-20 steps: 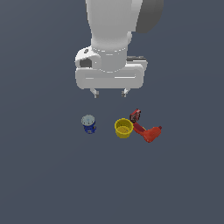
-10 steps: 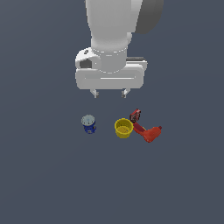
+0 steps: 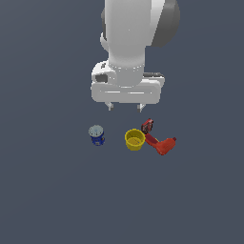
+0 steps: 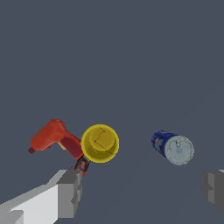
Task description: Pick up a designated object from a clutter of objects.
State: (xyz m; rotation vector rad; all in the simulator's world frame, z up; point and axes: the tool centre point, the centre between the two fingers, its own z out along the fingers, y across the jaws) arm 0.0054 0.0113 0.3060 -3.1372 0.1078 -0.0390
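The designated dark red and black block (image 3: 147, 126) lies behind the yellow cup (image 3: 135, 139), close to the orange-red drill-shaped object (image 3: 163, 144). The blue can (image 3: 96, 135) stands apart at the exterior view's left. My gripper (image 3: 126, 107) hangs open and empty above the clutter, behind the cup and can. In the wrist view the block (image 4: 81, 165) is partly hidden next to one finger (image 4: 70, 192), beside the cup (image 4: 100, 143), drill (image 4: 54, 136) and can (image 4: 173, 147). The gripper (image 4: 142, 192) holds nothing between its fingers.
The items lie on a plain dark grey floor (image 3: 57, 190). The white arm body (image 3: 128, 43) fills the upper middle of the exterior view and hides the floor behind it.
The gripper has shifted a little toward the exterior view's right and slightly lower. The objects have not moved.
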